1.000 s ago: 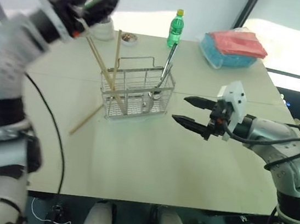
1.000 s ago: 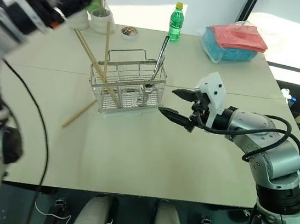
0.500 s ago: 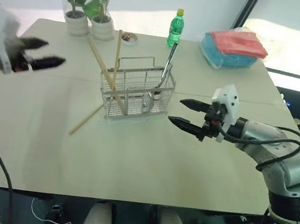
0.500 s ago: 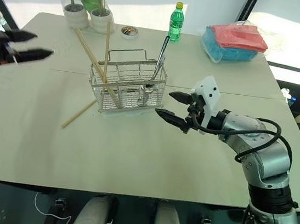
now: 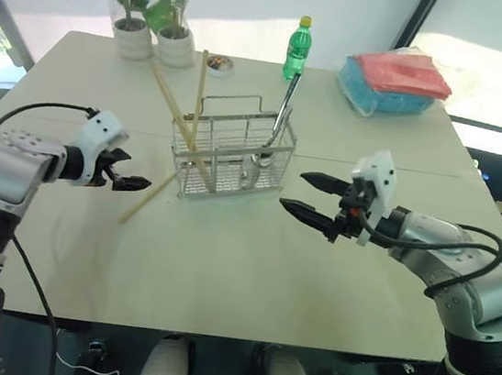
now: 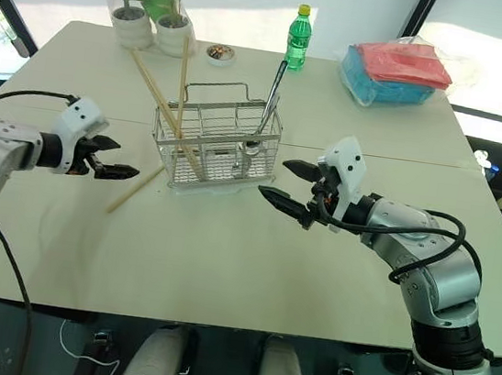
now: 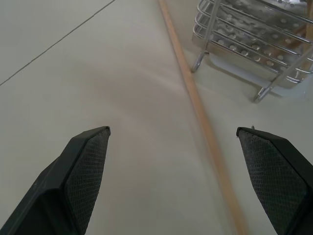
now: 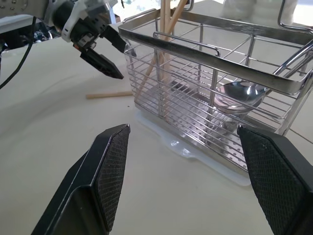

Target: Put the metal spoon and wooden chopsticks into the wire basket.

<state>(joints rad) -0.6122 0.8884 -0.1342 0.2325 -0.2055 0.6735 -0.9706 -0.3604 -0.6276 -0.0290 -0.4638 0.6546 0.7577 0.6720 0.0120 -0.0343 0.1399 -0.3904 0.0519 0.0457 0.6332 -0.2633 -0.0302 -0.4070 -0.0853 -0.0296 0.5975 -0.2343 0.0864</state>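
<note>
The wire basket [image 5: 232, 153] stands mid-table. The metal spoon [image 5: 281, 108] is upright in its right end, bowl [image 8: 239, 95] down. Two wooden chopsticks [image 5: 198, 97] lean inside the left end, and a third chopstick [image 5: 144, 201] lies on the table, running out from under the basket's left corner. My left gripper [image 5: 133, 172] hovers low and open just left of that loose chopstick [image 7: 200, 107], which runs between its fingers' line of sight. Right of the basket, my right gripper [image 5: 292, 190] is open and empty, pointing at the basket [image 8: 210, 83].
Two potted plants [image 5: 154, 8], a small dish [image 5: 216, 63] and a green bottle [image 5: 295, 50] stand at the table's far edge. A blue and red pack [image 5: 395, 77] sits at the far right. The table's near half is bare.
My left arm has swung down from high at the basket's upper left to just above the table by the loose chopstick. The right gripper has stayed about where it was.
</note>
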